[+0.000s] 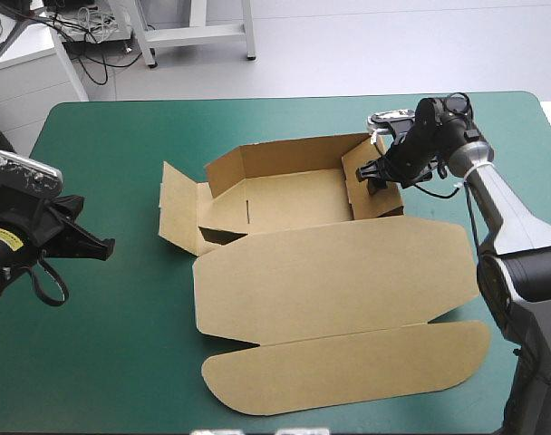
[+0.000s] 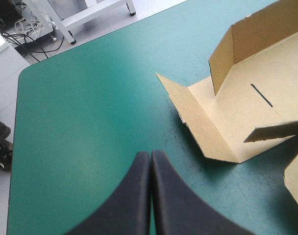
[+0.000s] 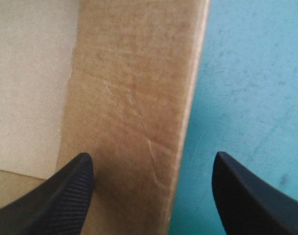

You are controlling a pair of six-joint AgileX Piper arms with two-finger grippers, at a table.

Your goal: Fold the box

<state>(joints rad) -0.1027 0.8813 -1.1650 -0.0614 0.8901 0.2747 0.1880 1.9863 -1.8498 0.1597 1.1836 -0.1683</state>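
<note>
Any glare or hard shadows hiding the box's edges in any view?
High view: even light, only soft shadows inside the box. Left wrist view: a pale sheen on the teal-green cover ahead of the shut left gripper, box edges plain. Right wrist view: the box wall inside the open right gripper, no glare.

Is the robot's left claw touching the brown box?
Apart. The left wrist view shows the left gripper shut over the table, with a stretch of bare teal-green cover between it and the nearest flap of the box.

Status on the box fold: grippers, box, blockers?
Left gripper shut, over cover left of box. Right gripper open, astride right wall. Walls part-raised, lid flat. No blockers seen.
</note>
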